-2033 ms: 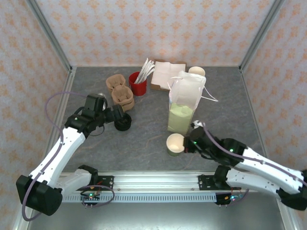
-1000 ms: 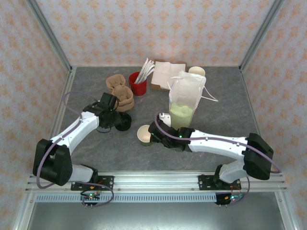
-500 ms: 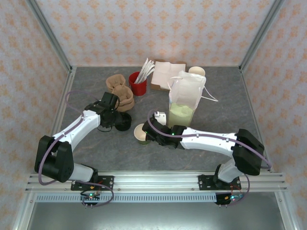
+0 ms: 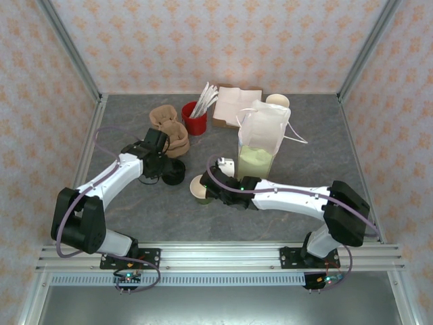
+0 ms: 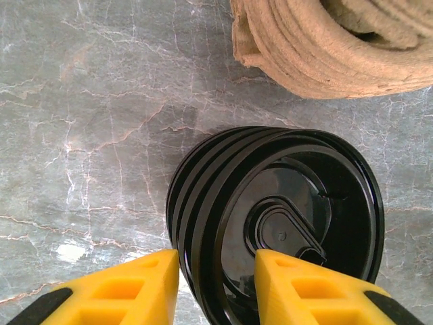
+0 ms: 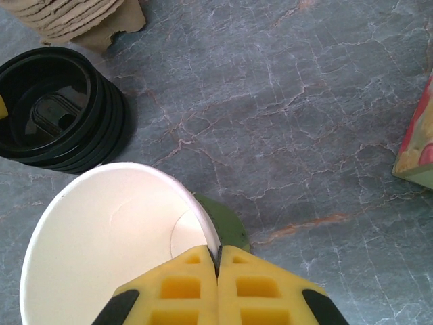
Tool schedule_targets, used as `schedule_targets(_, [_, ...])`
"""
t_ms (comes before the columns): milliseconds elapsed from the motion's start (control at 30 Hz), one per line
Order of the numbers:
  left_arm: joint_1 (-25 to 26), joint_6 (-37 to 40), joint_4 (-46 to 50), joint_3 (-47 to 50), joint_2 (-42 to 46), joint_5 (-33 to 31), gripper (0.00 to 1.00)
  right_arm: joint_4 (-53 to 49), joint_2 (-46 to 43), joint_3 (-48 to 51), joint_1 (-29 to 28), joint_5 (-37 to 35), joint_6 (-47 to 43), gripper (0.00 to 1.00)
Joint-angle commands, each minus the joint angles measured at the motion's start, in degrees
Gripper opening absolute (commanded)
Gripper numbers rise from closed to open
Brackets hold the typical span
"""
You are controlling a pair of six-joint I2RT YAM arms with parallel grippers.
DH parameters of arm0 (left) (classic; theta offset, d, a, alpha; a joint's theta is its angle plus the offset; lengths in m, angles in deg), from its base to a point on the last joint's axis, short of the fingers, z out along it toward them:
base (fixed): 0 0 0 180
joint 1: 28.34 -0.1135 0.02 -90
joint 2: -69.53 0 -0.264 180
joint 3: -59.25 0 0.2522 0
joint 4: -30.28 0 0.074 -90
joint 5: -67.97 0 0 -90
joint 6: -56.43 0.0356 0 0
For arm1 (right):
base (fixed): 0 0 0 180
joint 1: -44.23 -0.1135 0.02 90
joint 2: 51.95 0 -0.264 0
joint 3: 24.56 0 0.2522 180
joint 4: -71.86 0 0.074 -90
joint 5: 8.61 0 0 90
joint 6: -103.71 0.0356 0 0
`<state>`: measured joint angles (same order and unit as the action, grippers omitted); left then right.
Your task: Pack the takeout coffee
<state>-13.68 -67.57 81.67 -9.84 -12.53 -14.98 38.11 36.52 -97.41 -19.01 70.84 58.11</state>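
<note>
Tightly, right fingers (image 6: 203, 271) pinch cup (image 6: 108, 230) rim, just beside lids (image 6: 54, 108).

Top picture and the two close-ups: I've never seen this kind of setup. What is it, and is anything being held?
Two robot arms are bolted at the near edge of a table. The wide picture comes from a camera above and behind them; each close-up comes from a wrist camera, so the yellow blocks are gripper fingers. On the table stand a paper bag, a red cup, brown cardboard trays and a stack of black lids. The right gripper is pinched shut on the rim of the paper cup. The left gripper is at the lids, its fingers apart.
</note>
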Motion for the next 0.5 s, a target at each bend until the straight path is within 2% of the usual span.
schedule_targets(0, [0.6, 1.2, -0.3, -1.5, -1.0, -0.5, 0.34, 0.6, 1.1, -1.0, 0.4, -1.1, 0.8, 0.06])
schedule_targets(267, [0.6, 1.4, -0.3, -2.0, -1.7, -0.9, 0.29, -0.1, 0.8, -1.9, 1.0, -0.6, 0.8, 0.31])
schedule_targets(367, [0.6, 1.3, -0.5, -1.9, -1.6, -1.0, 0.22, -1.3, 0.5, -3.1, 1.1, -0.5, 0.6, 0.35])
schedule_targets(467, [0.6, 1.3, -0.5, -2.1, -1.5, -0.9, 0.22, -2.6, -0.2, -4.3, 1.2, -0.5, 0.3, 0.37])
